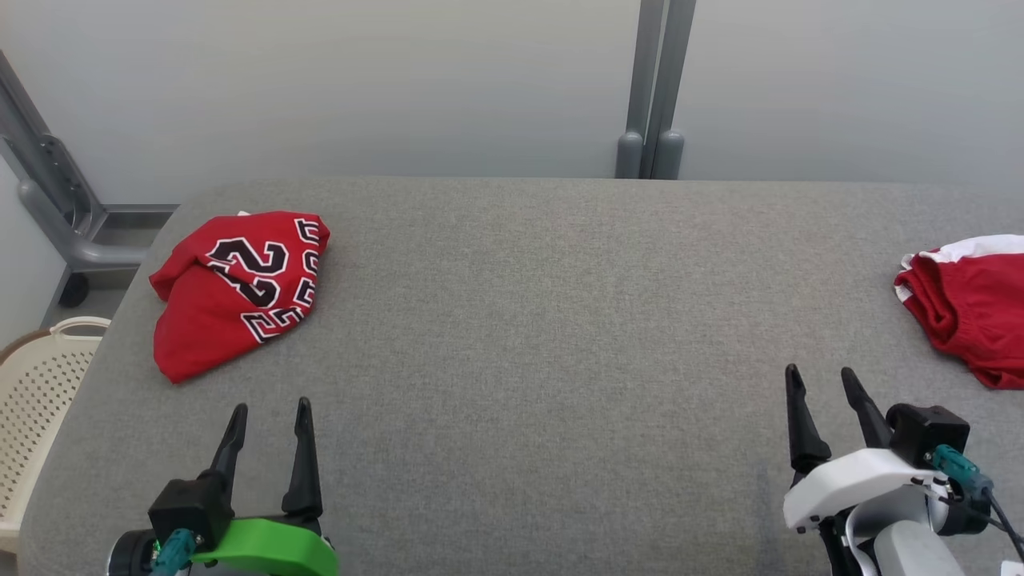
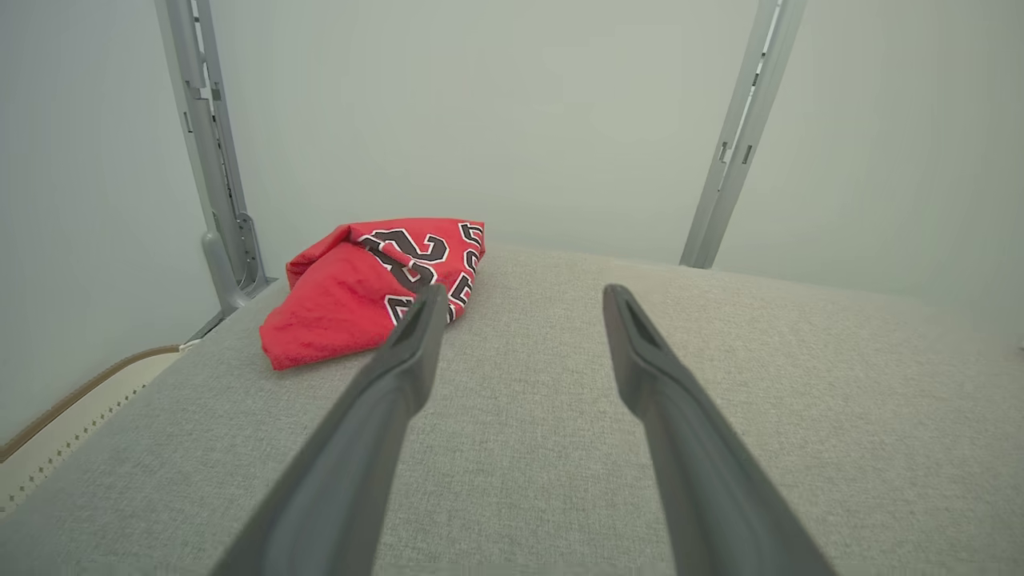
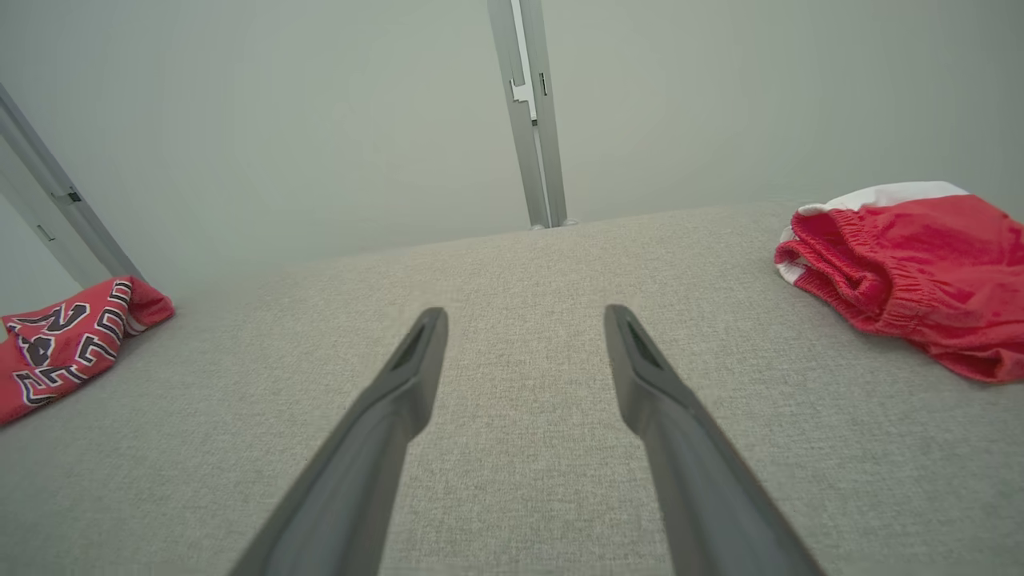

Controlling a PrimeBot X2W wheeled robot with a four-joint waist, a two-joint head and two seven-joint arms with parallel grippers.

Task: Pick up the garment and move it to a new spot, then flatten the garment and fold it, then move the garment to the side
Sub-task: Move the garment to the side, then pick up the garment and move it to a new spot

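Left gripper (image 1: 272, 405) (the one with the green body) sits low at the near left of the grey fabric table (image 1: 544, 320). Its two dark fingers are spread wide, with nothing between them. The right gripper (image 1: 819, 370), on its white wrist, sits at the near right, its fingers just as far apart and likewise empty. Both point away across the table toward the pale wall.

Two red garments lie on the table, well apart from each other, and which one the task means cannot be told. A red jersey (image 1: 240, 292) with black-and-white numerals lies bunched in a loose bundle near the far left corner, ahead of the left gripper and slightly to its left, and is not touched by it. In the left wrist view the tip of one finger overlaps the jersey's edge, though the cloth lies farther off. A pair of red shorts (image 1: 972, 308) with white trim lies crumpled at the right edge, partly cut off by the head view. Its gathered waistband faces the table's middle, ahead and to the right of the right gripper, clear of its fingers.

A cream perforated basket (image 1: 36, 400) stands beside the table's left edge, and grey metal posts (image 1: 656, 88) rise behind the far edge.
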